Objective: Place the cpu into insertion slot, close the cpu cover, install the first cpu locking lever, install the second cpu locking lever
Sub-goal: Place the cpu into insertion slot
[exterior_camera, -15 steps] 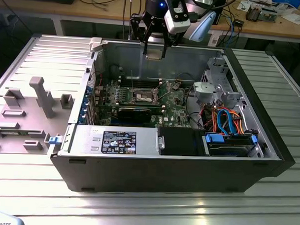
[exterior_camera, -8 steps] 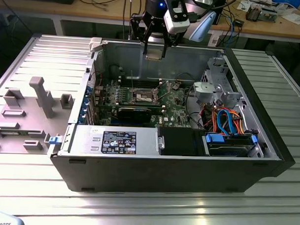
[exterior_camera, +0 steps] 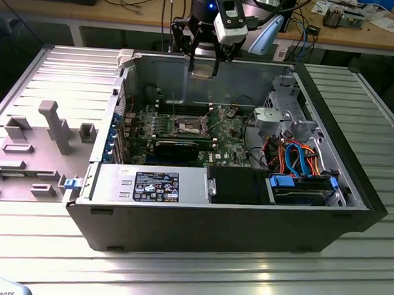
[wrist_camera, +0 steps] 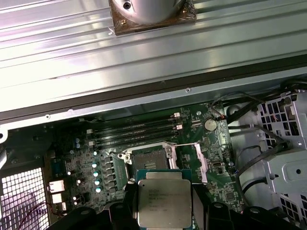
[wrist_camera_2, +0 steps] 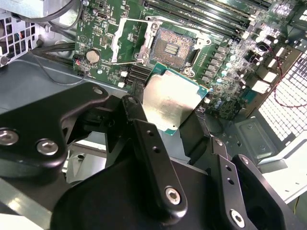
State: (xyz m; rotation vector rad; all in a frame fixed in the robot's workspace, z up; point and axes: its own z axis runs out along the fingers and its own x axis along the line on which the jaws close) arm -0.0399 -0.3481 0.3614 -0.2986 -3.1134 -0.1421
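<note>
The black two-fingered gripper [wrist_camera_2: 165,119] pinches the flat silvery square cpu [wrist_camera_2: 171,96] by its edges. Both hang above the uncovered socket [wrist_camera_2: 172,48].

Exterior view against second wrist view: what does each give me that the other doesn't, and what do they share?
Exterior view: the whole open computer case on the slatted table, its power supply, blue and orange cables at the drive bay, and a grey fixture tray on the exterior view's left. Second wrist view: the socket close up with its contacts bare, the cpu cover swung open beside it, a coin battery. Shared: the hand shut on the cpu, above the motherboard, not yet seated.
</note>
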